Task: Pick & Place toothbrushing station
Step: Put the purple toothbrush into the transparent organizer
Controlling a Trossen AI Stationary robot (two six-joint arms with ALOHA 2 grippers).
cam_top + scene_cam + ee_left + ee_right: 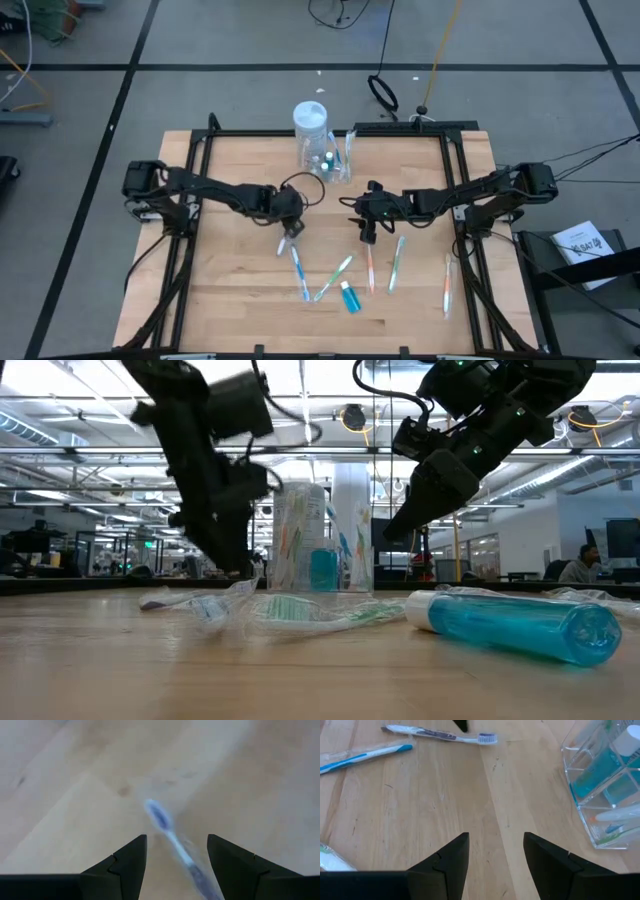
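Several slim toothbrushes lie flat on the wooden table, among them a purple-blue one [285, 243], a blue one [300, 275], a green one [336, 277] and an orange one [370, 268]. A teal white-capped tube [349, 297] lies near the front. The clear plastic cup [333, 160] at the far middle holds tubes and brushes. My left gripper [291, 230] points steeply down, open, just over the purple-blue toothbrush [165, 827], a finger on either side of its neck, touching nothing. My right gripper [367, 237] hangs open over bare wood [496, 837], by the orange brush's far end.
A taller clear jar with a white lid [310, 118] stands behind the cup. Two more toothbrushes, green [397, 262] and orange [447, 285], lie toward the right. A black frame [450, 135] edges the table. Bare wood lies at the left and the near edge.
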